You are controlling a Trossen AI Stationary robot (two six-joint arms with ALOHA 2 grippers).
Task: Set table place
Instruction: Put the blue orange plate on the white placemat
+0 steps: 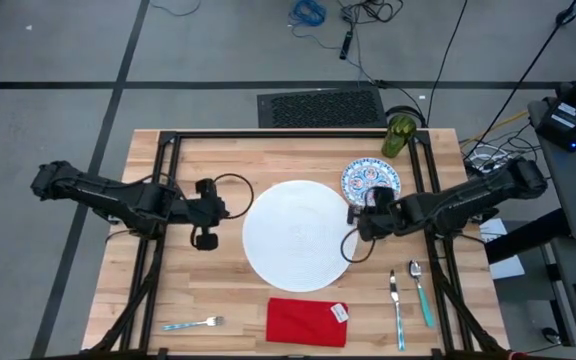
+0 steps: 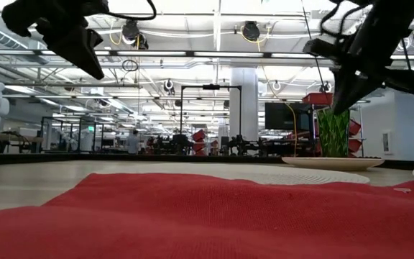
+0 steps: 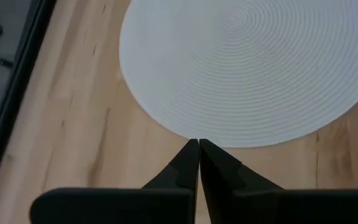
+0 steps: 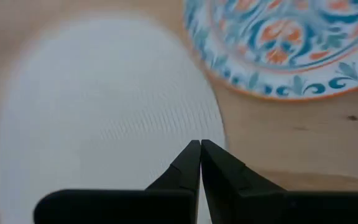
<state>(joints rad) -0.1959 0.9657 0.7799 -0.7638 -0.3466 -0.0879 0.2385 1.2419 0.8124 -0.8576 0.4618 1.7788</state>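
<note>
Red napkin (image 2: 192,216) lies nearest — your right pincer (image 1: 352,216) (clenched, empty, like the left pincer (image 1: 208,214)) could scrape the white plate (image 1: 296,234).

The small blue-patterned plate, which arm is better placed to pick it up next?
Right. The right gripper, shut and empty, hovers beside the small blue-patterned plate; the left gripper waits across the big white plate.
</note>
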